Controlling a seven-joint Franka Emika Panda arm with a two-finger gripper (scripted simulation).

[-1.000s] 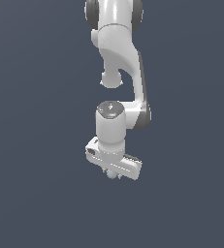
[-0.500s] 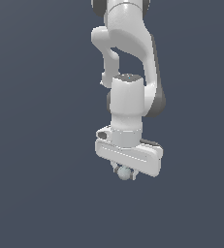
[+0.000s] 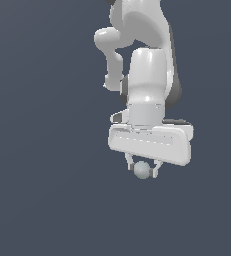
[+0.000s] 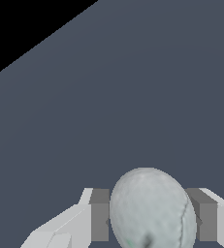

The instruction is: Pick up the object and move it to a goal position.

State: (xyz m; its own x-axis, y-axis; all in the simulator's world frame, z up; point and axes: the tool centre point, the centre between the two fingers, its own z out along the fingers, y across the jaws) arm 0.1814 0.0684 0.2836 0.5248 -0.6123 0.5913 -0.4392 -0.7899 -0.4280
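- I see a plain, matte, dark slate-grey surface point(image 3: 42, 150) filling the whole exterior view; no edge, seam or marking shows on it.
- On the wrist feed, I see the same grey surface point(image 4: 133, 97) over most of the picture.
- One corner of the wrist feed is a flat black area point(image 4: 16, 24), cut off from the grey along a straight diagonal line.

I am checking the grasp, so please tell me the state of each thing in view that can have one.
Ball: held between the two fingers, touching both pads.
Gripper: shut on the ball, pointing down in the exterior view.
Arm: bent above the gripper, wrist upright.
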